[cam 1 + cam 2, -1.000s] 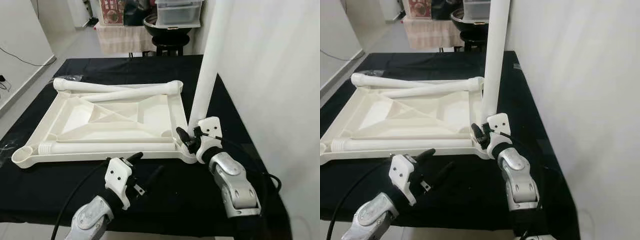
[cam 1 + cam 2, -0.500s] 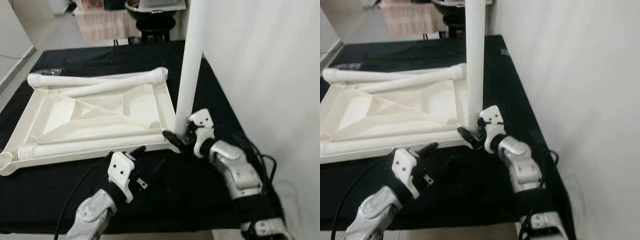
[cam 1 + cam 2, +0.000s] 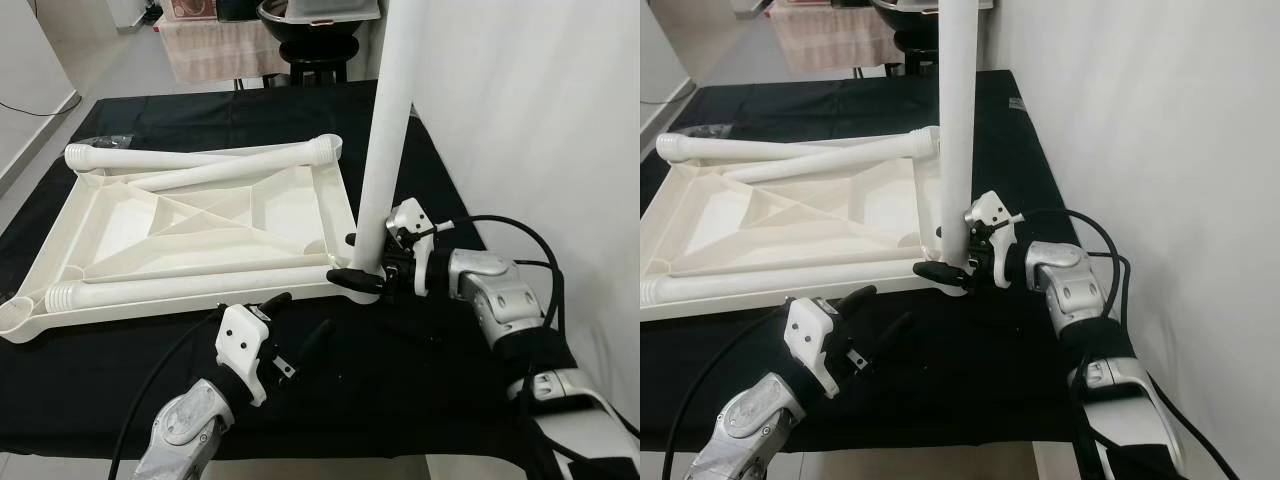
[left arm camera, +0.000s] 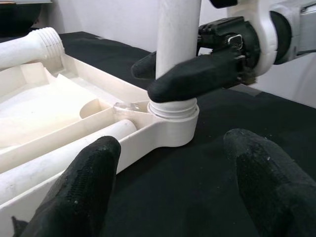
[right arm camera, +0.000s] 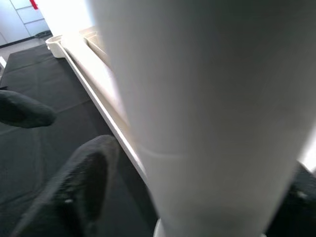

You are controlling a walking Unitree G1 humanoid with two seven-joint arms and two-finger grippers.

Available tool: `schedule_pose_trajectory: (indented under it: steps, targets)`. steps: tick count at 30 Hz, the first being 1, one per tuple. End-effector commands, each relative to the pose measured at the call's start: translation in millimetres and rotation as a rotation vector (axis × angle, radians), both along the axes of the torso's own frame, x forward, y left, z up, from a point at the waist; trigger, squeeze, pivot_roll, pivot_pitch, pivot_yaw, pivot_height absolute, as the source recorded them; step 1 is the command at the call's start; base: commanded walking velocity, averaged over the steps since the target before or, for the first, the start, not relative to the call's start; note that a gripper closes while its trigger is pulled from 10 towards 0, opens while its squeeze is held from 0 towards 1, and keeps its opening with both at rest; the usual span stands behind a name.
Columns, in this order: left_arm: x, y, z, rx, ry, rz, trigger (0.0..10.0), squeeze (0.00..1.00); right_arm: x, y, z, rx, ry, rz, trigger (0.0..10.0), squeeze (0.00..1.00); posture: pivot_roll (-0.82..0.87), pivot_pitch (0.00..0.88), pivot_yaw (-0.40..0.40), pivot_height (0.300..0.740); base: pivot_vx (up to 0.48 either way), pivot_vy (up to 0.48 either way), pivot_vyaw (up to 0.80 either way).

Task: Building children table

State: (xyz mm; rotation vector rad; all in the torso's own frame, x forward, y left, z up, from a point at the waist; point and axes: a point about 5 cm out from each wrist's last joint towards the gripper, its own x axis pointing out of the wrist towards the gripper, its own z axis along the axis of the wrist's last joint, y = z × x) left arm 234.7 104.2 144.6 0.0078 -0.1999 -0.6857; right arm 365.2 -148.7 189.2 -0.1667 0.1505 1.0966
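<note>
Black cloth table (image 3: pixel 120 370) across most of the frame, white wall on the right, grey floor in the upper left. White plastic tabletop (image 3: pixel 190 235) upside down in the middle left, with ribs showing and three loose white legs (image 3: pixel 200 160) lying on it. One upright leg (image 3: pixel 385 140) standing in the corner socket (image 3: pixel 360 280) at centre. Right gripper (image 3: pixel 375 265) open around the bottom of that leg. Left gripper (image 3: pixel 295 325) low in the middle, fingers spread wide, holding nothing, just above the cloth near the tabletop's edge.
</note>
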Motion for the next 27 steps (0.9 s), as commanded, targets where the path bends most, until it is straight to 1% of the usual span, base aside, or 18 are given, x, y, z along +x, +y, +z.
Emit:
schedule_pose_trajectory:
  steps: [1,4,7,10,12,14,15,17,18,19,20,21,22,23,25,26,27]
  targets:
    - [-3.8,-0.1,-3.6,0.019,0.016,-0.004,10.0,0.00,0.3,4.7,-7.4,0.001,0.032,0.029,0.0,0.00,0.00,0.169,0.029,0.740,0.000,0.000,0.00]
    - [-4.7,0.1,-3.6,0.021,0.016,-0.004,10.0,0.00,1.3,-0.5,-10.2,0.009,0.041,0.005,0.0,0.00,0.00,0.173,0.033,0.740,0.000,0.000,0.00]
    - [-5.3,0.6,-3.6,0.018,0.021,-0.011,10.0,0.00,-1.1,-8.3,-13.5,0.014,0.035,-0.014,0.0,0.00,-0.02,0.180,0.048,0.740,0.000,0.000,0.00]
    - [-5.6,0.9,-3.5,0.017,0.022,-0.013,10.0,0.00,-2.3,-11.8,-14.3,0.019,0.031,-0.028,0.0,0.00,-0.02,0.184,0.053,0.740,0.000,0.000,0.00]
    - [-6.5,1.5,-3.5,0.014,0.027,-0.021,10.0,0.00,-7.0,-22.4,-18.5,0.020,0.029,-0.099,0.0,0.00,-0.03,0.191,0.057,0.740,0.000,0.000,0.00]
    - [-6.5,1.5,-3.5,0.014,0.027,-0.021,10.0,0.00,-7.0,-22.4,-18.5,0.020,0.029,-0.099,0.0,0.00,-0.03,0.191,0.057,0.740,0.000,0.000,0.00]
    - [-8.0,4.2,-3.5,0.014,0.031,-0.027,10.0,0.00,-15.5,-21.5,-38.6,0.082,-0.012,-0.569,0.0,0.00,-0.04,0.206,0.039,0.740,0.000,0.000,0.00]
    - [-8.0,4.2,-3.5,0.014,0.031,-0.027,10.0,0.00,-15.5,-21.5,-38.6,0.082,-0.012,-0.569,0.0,0.00,-0.04,0.206,0.039,0.740,0.000,0.000,0.00]
    - [-8.6,5.6,-3.5,0.015,0.031,-0.027,10.0,0.00,-25.8,-26.5,-49.3,0.122,-0.013,-0.879,0.0,0.00,-0.04,0.206,0.039,0.740,0.000,0.000,0.00]
    - [-8.3,7.3,-2.7,0.014,0.031,-0.027,10.0,0.00,-56.6,-0.6,-73.9,0.128,0.090,-0.897,0.0,0.00,-0.03,0.218,0.049,0.740,0.000,0.000,0.00]
    - [-8.3,7.3,-2.7,0.014,0.031,-0.027,10.0,0.00,-56.6,-0.6,-73.9,0.128,0.090,-0.897,0.0,0.00,-0.03,0.218,0.049,0.740,0.000,0.000,0.00]
    - [-7.7,9.4,-3.2,0.025,0.026,-0.021,10.0,0.00,-67.3,5.4,-64.7,0.103,-0.008,-0.905,0.0,0.00,-0.05,0.202,0.060,0.740,0.000,0.000,0.00]
    - [-7.7,9.4,-3.2,0.025,0.026,-0.021,10.0,0.00,-67.3,5.4,-64.7,0.103,-0.008,-0.905,0.0,0.00,-0.05,0.202,0.060,0.740,0.000,0.000,0.00]
    - [-6.0,10.5,-4.8,0.025,0.024,-0.011,10.0,0.00,-69.3,14.8,-74.6,0.113,0.083,-0.794,0.0,0.00,-0.07,0.178,0.070,0.740,0.000,0.000,0.00]
    - [-6.0,10.5,-4.8,0.025,0.024,-0.011,10.0,0.00,-69.3,14.8,-74.6,0.113,0.083,-0.794,0.0,0.00,-0.07,0.178,0.070,0.740,0.000,0.000,0.00]
    - [-4.9,9.1,-6.0,0.030,0.026,-0.028,10.0,0.00,-63.9,14.5,-73.7,0.104,0.072,-0.766,0.0,0.00,-0.04,0.179,0.047,0.740,0.000,0.000,0.00]
    - [-4.2,7.9,-6.6,0.033,0.028,-0.041,10.0,0.00,-62.4,16.6,-75.2,0.102,0.079,-0.739,0.0,0.00,-0.04,0.179,0.047,0.740,0.000,0.000,0.00]
